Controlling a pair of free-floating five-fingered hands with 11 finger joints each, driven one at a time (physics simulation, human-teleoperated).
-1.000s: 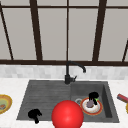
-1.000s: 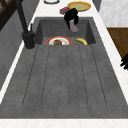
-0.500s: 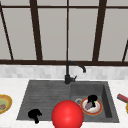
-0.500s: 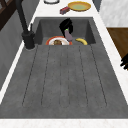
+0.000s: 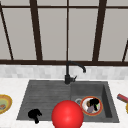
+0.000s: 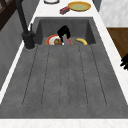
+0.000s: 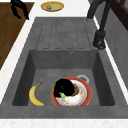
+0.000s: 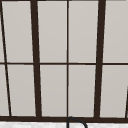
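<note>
Two black hands hang by a dark grey sink [image 5: 110, 110], and the right hand [image 5: 94, 102], at the lower right of the front view, is down in the basin with its fingers curled about something small over a red-rimmed plate [image 5: 84, 109]. From the right side view the right hand [image 7: 63, 87] covers the plate's [image 7: 82, 96] left half, a green bit showing at its fingertips beside brown food; just what it grips is hard to tell. A banana [image 7: 34, 95] lies on the basin floor just left of the plate, apart from it.

The left hand [image 5: 34, 114] floats at the lower left of the front view in front of the bench's edge, fingers loosely curled and holding nothing. A red ball [image 5: 67, 115] sits at the bottom centre. A yellow bowl [image 5: 5, 103] rests on the white bench [image 5: 10, 87] at far left.

Done well, this step probably calls for lowering the held thing onto the plate and letting go, clear of the plate's rim and the black tap [image 5: 68, 72].
</note>
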